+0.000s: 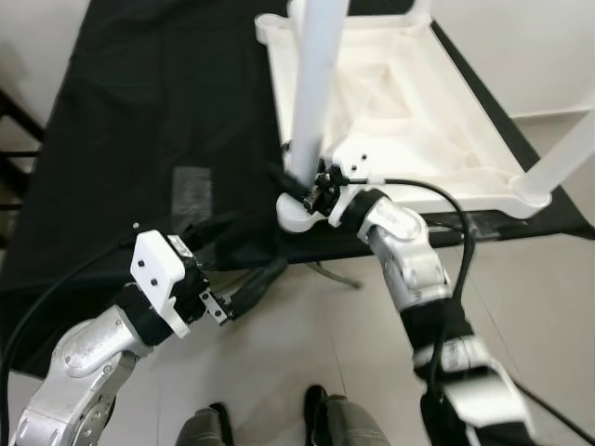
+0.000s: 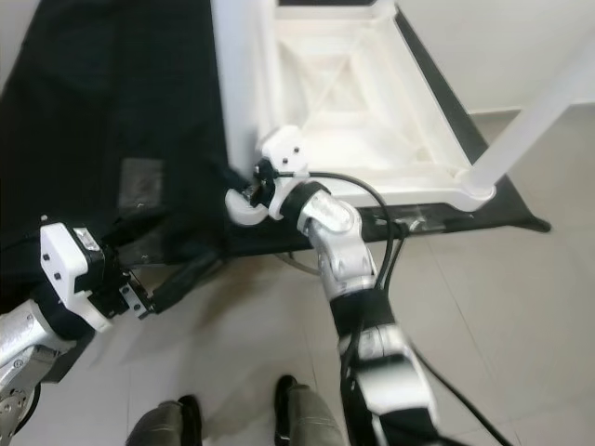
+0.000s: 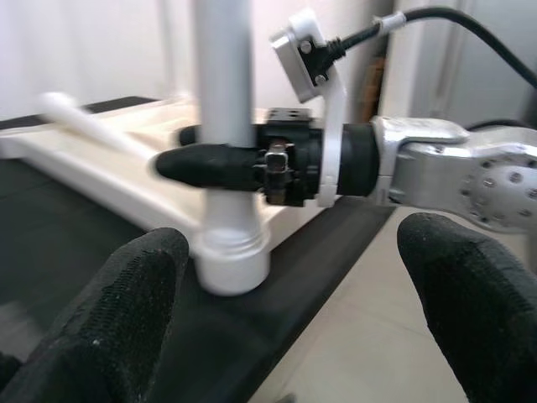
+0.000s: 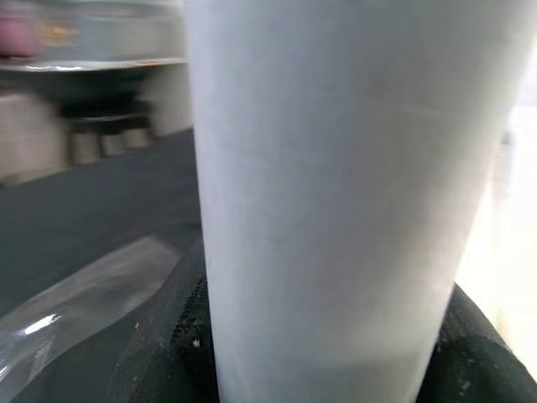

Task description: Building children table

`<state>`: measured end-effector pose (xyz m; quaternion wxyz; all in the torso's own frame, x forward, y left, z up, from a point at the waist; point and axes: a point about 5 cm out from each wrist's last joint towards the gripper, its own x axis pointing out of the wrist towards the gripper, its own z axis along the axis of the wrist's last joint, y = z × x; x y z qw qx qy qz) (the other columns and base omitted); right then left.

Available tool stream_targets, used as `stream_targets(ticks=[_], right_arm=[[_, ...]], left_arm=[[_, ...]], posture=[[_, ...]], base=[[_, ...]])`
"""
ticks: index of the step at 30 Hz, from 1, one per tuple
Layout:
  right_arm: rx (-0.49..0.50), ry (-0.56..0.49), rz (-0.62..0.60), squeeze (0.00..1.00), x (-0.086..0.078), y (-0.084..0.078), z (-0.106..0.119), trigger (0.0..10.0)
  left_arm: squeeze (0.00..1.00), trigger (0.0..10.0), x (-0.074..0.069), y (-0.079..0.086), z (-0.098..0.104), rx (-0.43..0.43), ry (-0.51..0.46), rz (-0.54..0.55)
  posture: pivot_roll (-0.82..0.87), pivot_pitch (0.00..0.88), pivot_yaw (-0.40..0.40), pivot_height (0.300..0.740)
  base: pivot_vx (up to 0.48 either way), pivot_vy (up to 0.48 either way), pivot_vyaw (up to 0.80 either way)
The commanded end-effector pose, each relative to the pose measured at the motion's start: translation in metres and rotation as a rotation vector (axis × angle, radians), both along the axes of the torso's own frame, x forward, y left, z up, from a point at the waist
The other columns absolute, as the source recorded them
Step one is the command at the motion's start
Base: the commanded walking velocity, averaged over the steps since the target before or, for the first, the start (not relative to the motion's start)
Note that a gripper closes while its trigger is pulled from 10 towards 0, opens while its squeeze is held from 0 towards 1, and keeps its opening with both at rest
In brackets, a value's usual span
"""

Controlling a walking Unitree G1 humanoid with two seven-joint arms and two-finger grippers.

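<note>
A white children's table top lies upside down on a black cloth. A white table leg stands upright in its near left corner socket. My right gripper is shut on this leg just above the socket; in the right wrist view the leg sits between the black fingers. My left gripper hangs open in front of the cloth's edge, lower and to the left, facing the leg without touching it. A second leg stands at the near right corner.
Clear tape is stuck on the cloth left of the table top. Pale tiled floor runs below the cloth's front edge. A black cable loops off my right arm. A dark stool shows at far left.
</note>
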<state>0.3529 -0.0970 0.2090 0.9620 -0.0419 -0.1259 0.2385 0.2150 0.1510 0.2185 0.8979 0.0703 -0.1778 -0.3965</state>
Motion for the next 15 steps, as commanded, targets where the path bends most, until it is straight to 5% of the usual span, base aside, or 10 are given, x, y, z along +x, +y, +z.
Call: stream_targets(ticks=[1,6,7,9,10,11,15], right_arm=[[-0.073,0.191,-0.093,0.0,-0.005,-0.017,-0.045,0.0],[-0.048,0.18,-0.067,0.0,0.008,-0.01,-0.031,0.0],[-0.051,0.174,-0.055,0.0,0.011,-0.007,-0.026,3.1],[-0.056,0.166,-0.052,0.0,0.013,-0.005,-0.022,3.1],[-0.051,0.148,-0.036,0.0,0.013,-0.001,-0.016,10.0],[-0.049,0.144,-0.006,1.0,0.013,0.002,-0.011,10.0],[-0.056,0.147,0.124,1.0,0.009,0.012,-0.005,10.0]], left_arm=[[0.0,10.0,-0.002,-0.001,0.0,0.004,-0.004,-0.017],[0.0,10.0,0.001,-0.003,0.001,0.002,-0.011,-0.024],[0.0,10.0,0.001,-0.003,0.001,0.001,-0.015,-0.023],[0.0,10.0,0.002,-0.003,0.001,0.001,-0.017,-0.022],[0.0,10.0,0.002,-0.003,0.001,0.0,-0.018,-0.021],[0.0,10.0,0.002,-0.002,0.001,0.001,-0.018,-0.02],[0.0,10.0,0.002,-0.002,0.001,0.002,-0.019,-0.018]], posture=[[0.07,0.294,-0.075,0.74],[0.06,0.273,-0.073,0.74],[0.06,0.273,-0.073,0.74],[0.06,0.271,-0.077,0.74],[0.05,0.272,-0.077,0.74],[0.05,0.272,-0.077,0.74],[0.06,0.274,-0.076,0.74]], base=[[0.0,0.0,0.0],[0.0,0.0,0.0],[0.0,0.0,0.0],[0.0,0.0,0.0],[0.0,0.0,0.0],[0.0,0.0,0.0],[0.0,0.0,0.0]])
